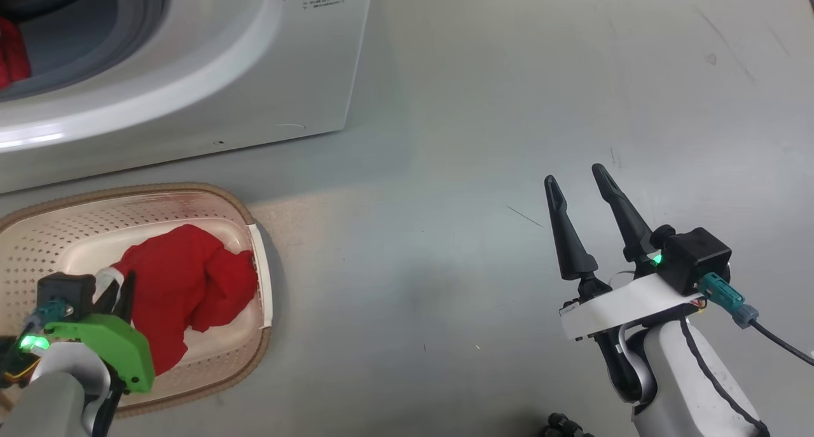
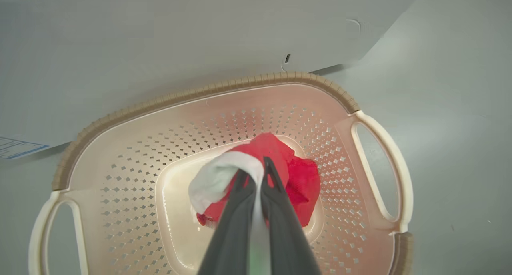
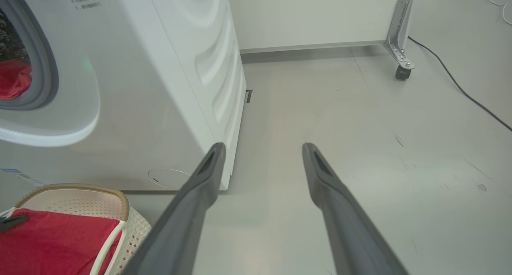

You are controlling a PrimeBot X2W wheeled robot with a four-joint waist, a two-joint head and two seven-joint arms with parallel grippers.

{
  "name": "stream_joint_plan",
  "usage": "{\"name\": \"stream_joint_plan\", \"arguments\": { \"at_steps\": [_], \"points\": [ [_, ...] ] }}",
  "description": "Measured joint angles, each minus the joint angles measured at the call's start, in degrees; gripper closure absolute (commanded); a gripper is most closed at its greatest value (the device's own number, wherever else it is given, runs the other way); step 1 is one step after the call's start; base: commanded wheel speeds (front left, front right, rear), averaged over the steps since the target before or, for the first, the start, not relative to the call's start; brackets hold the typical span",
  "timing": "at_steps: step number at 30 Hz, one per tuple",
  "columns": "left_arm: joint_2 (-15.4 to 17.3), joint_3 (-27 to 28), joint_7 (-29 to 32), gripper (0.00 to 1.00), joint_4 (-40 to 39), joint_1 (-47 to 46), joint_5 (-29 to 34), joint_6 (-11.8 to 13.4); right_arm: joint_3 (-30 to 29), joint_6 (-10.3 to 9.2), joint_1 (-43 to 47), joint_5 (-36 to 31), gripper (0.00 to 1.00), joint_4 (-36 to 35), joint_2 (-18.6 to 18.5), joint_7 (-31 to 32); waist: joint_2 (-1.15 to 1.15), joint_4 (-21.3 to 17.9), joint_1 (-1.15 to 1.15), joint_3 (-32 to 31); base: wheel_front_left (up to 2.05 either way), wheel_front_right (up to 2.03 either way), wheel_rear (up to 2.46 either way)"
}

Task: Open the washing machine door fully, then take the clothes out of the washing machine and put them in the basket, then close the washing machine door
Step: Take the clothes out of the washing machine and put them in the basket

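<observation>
One red garment (image 2: 300, 183) lies in the basket (image 2: 224, 87), pinched by the closed left hand (image 2: 255, 169); right hand (image 1: 573, 173) gapes empty.

The head view looks steeply down at the floor (image 1: 477, 138), with the washer (image 1: 222, 74) upper left and the basket (image 1: 127, 189) lower left. The left wrist view hangs close above that basket. The right wrist view faces low across the floor, sharing washer and basket at its left.
</observation>
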Motion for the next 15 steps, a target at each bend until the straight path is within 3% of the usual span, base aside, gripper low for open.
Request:
{"name": "stream_joint_plan", "arguments": {
  "at_steps": [8,9,10,11,12,15],
  "points": [
    [-0.4,1.4,0.3,1.00,4.9,-0.4,-2.4,0.0,0.1,-0.11,-0.5,0.1,0.00,0.1,0.2,0.0,0.00,-1.3,0.00,1.2,0.00,0.00,0.00],
    [-0.6,1.5,0.4,0.87,5.5,-0.7,-2.6,0.0,-0.1,-0.15,-0.5,0.1,0.00,0.2,0.2,0.0,0.00,-1.3,0.00,1.2,0.00,0.00,0.00],
    [-0.8,1.5,0.4,0.58,6.2,-1.1,-2.8,0.0,-0.2,-0.15,-0.5,0.1,0.00,0.3,0.2,0.0,0.00,-1.3,0.00,1.1,0.00,0.00,0.00],
    [-1.1,1.5,0.4,0.15,6.8,-1.4,-2.8,0.0,-0.2,-0.16,-0.5,0.1,0.00,0.4,0.2,0.0,0.00,-1.2,0.00,0.9,0.00,0.00,0.00],
    [-1.3,1.5,0.4,0.00,7.2,-1.6,-2.8,0.0,-0.2,-0.18,-0.5,0.1,0.00,0.5,0.2,0.0,0.00,-1.1,0.00,0.7,0.00,0.00,0.00],
    [-2.0,1.5,0.3,0.00,8.7,-2.1,-2.9,0.0,-0.3,-0.34,-0.5,0.1,0.00,0.7,0.3,0.0,0.00,-0.9,0.00,0.1,0.00,0.00,0.00]
  ]
}}
